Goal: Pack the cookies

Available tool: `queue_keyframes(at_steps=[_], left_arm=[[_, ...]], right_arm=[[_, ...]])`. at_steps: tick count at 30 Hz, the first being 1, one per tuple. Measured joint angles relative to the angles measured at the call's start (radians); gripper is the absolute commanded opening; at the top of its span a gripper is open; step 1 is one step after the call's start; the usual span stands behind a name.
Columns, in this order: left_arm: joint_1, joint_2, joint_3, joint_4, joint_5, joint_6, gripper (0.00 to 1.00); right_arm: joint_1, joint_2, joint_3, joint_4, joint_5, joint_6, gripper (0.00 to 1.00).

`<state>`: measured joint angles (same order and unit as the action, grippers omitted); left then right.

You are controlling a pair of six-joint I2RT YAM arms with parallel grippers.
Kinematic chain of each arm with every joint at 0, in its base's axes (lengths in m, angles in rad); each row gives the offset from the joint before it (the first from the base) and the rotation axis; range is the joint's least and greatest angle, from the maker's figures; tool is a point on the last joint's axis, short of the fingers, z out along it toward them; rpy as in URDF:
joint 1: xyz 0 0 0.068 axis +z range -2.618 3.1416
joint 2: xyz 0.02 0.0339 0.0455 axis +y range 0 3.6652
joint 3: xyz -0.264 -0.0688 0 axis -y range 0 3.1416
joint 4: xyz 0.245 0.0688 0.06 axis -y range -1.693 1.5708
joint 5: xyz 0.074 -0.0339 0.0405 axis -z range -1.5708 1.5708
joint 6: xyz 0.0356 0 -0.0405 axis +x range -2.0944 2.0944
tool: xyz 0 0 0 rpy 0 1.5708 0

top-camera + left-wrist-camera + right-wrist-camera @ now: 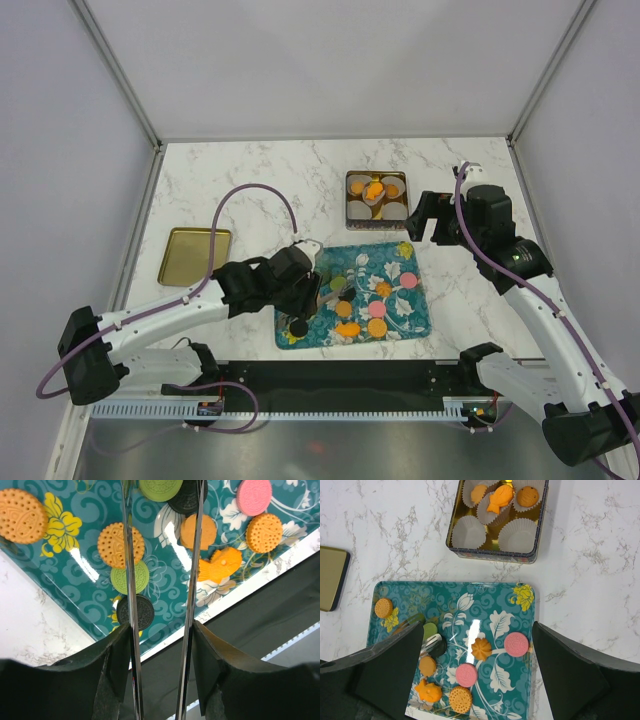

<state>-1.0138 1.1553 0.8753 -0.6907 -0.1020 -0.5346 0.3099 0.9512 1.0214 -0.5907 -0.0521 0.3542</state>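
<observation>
Cookies lie on a teal flowered tray [415,322]: orange [120,544], green [131,577], black [137,612], pink [254,496] and an orange fish [217,566]. My left gripper [312,292] hovers over the tray's left part, half open around thin metal tongs [127,555]. The tong blades stand apart, their tips by a green cookie [429,629] and a black one [439,649]. My right gripper [425,215] is open and empty, high above the table right of the tin. The tin [350,198] holds white paper cups, with three orange cookies [500,499] in them.
A gold lid [194,255] lies on the marble table at the left. The tin [451,535] stands just behind the tray [485,592]. The table's dark front edge [260,610] runs close along the tray's near side.
</observation>
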Motion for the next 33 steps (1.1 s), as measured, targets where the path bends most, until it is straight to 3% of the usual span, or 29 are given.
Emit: queue_keyframes(at_steps=[33], left_arm=[[0.033, -0.004, -0.023, 0.042, 0.048, -0.010, 0.41]], right_arm=[[0.000, 0.000, 0.000, 0.000, 0.000, 0.000, 0.98]])
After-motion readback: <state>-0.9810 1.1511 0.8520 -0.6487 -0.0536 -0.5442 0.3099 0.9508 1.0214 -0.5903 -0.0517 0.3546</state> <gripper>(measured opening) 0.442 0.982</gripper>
